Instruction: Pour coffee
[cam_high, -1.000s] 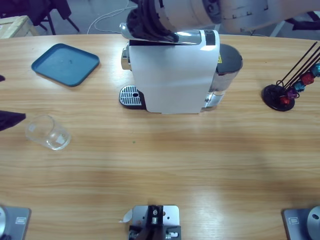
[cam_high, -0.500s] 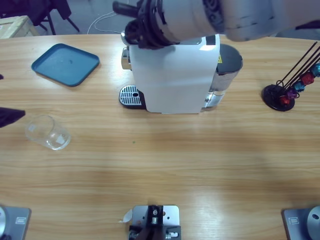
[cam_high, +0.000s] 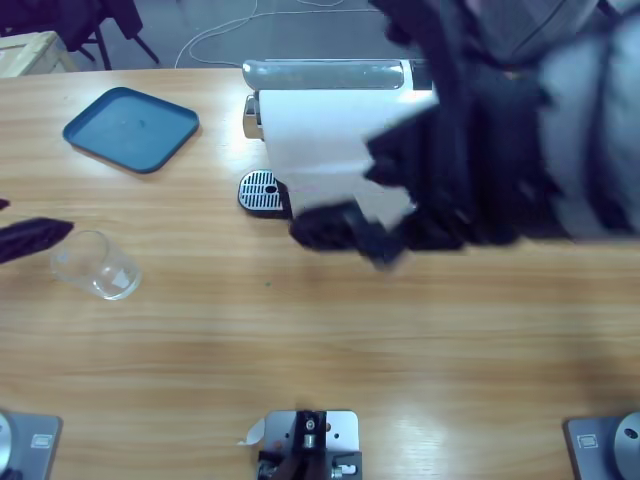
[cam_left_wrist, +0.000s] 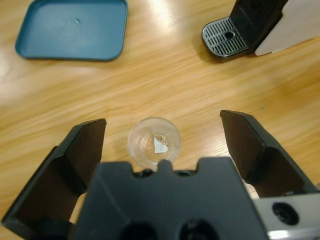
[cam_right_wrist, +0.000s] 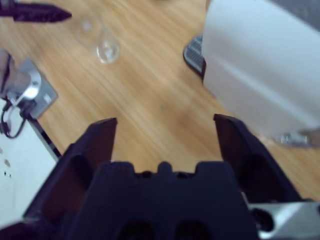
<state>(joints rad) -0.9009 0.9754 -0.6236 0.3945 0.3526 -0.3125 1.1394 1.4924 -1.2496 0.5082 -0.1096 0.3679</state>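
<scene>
Your left hand (cam_left_wrist: 162, 145) hangs over the glass (cam_left_wrist: 153, 142) with its jaws spread wide, the glass between them and untouched; you can see that glass standing near the table's (cam_high: 300, 340) left edge, only a pale trace at its bottom, too faint to call coffee; the blue tray (cam_high: 131, 127) lies toward the far left corner; your right hand (cam_right_wrist: 165, 145), jaws likewise apart and empty, hovers by the white coffee machine (cam_high: 330, 150) at the far edge's middle, its drip grille (cam_high: 260, 190) bare.
</scene>
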